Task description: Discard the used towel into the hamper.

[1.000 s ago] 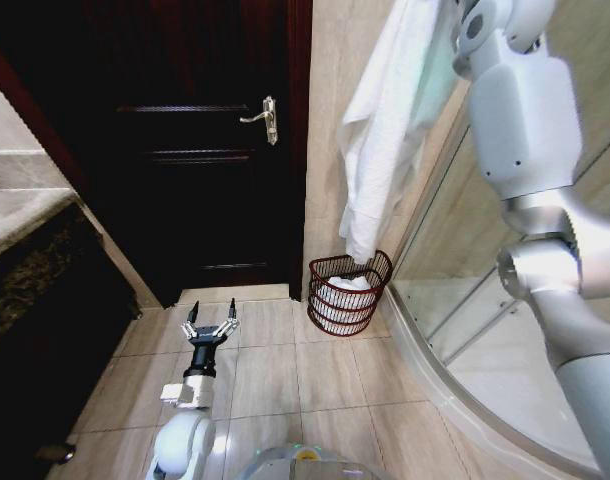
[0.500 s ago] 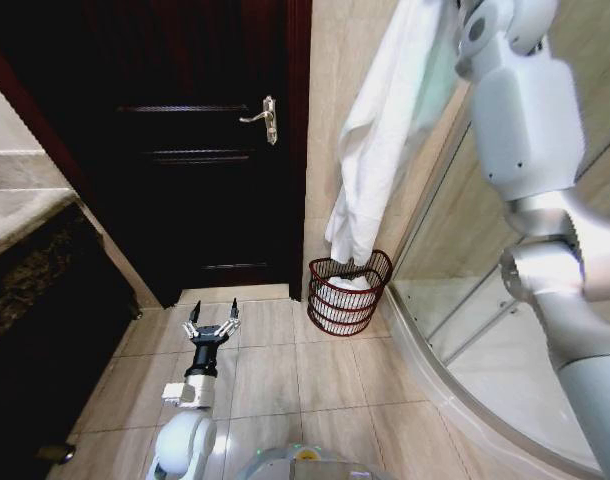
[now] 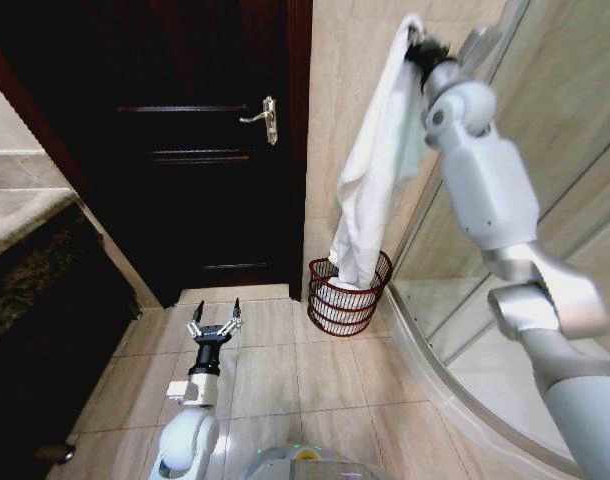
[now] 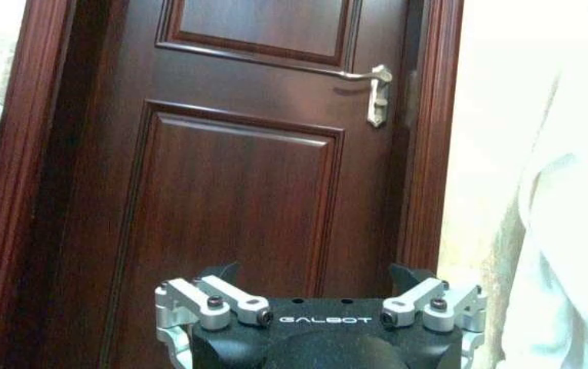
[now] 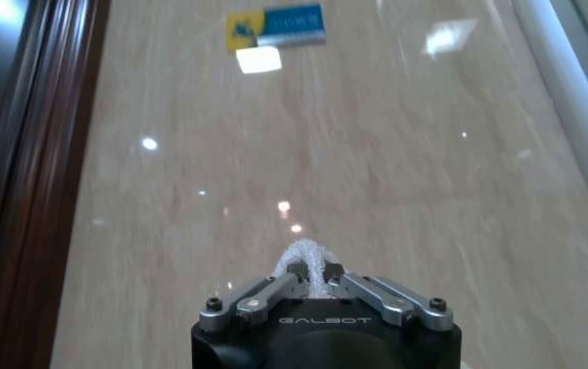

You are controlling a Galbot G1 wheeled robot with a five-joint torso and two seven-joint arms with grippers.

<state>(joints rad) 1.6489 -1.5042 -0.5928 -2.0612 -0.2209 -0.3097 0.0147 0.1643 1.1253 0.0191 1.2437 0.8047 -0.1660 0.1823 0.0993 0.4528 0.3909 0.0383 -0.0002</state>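
Counter (image 3: 25, 260), dark stone, at far left, beside the door frame. Left gripper (image 3: 214, 322) low over the floor tiles (image 3: 275, 380), well apart from the hamper, fingers (image 4: 217, 288) spread apart, nothing between them, pointing toward the door (image 3: 185, 140). Door dark red-brown wood, panelled, shut, with a metal handle (image 3: 263, 116) near its right edge; same handle (image 4: 373, 88) and panels (image 4: 242, 200) visible past the left gripper in the left wrist view. Beige tiled wall (image 3: 345, 60) right of the door frame. Hamper (image 3: 349, 293), dark red-brown wire, on the floor in the corner between that wall and the glass enclosure (image 3: 545, 200), upright, rim flared. Towel (image 3: 380, 170), white, hanging in a long fold from high up down into the hamper's mouth, lower end inside the basket, white cloth heaped within. Right gripper (image 3: 422, 46) raised high near the wall, above the hamper, clamped on the towel's top edge; in the right wrist view, right gripper (image 5: 311, 278) closed tight on a small tuft of white cloth (image 5: 309, 257), beige wall behind, a blue-and-yellow sticker (image 5: 276, 24) on it. Curved white curb (image 3: 455, 400) of the enclosure at right.
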